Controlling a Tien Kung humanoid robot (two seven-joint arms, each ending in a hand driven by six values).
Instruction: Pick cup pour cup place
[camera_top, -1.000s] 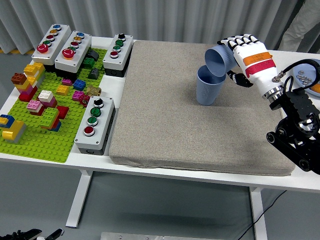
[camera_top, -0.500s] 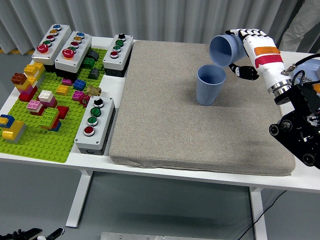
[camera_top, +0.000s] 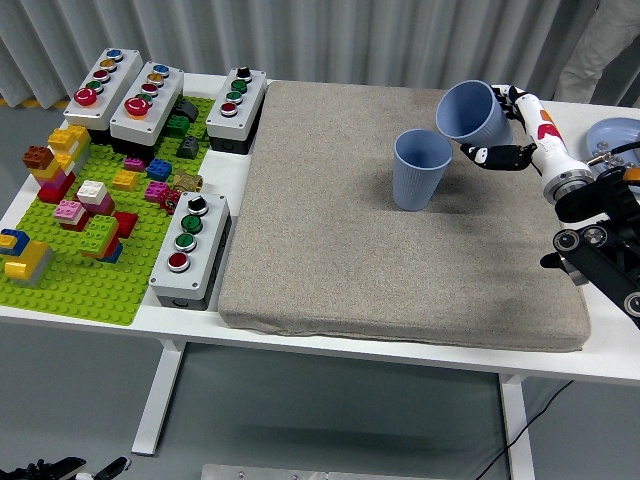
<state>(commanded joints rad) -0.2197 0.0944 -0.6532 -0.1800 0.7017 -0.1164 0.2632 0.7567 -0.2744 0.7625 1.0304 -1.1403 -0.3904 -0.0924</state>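
Note:
A blue cup (camera_top: 419, 171) stands upright on the grey mat (camera_top: 330, 230), right of its middle. My right hand (camera_top: 512, 125) is shut on a second blue cup (camera_top: 472, 110) and holds it in the air just right of and above the standing cup. The held cup is tilted, its mouth facing left and toward the camera. The two cups are apart. The left hand just shows at the bottom left corner.
A green baseplate (camera_top: 90, 270) with several toy bricks lies at the left. Several grey button boxes (camera_top: 189, 250) stand around it. A blue plate (camera_top: 612, 135) with small parts sits at the right edge. A person's trouser leg (camera_top: 595, 45) shows at the top right.
My right hand has moved right and back with the held cup, away from the standing cup's mouth, and the held cup has tipped back toward upright.

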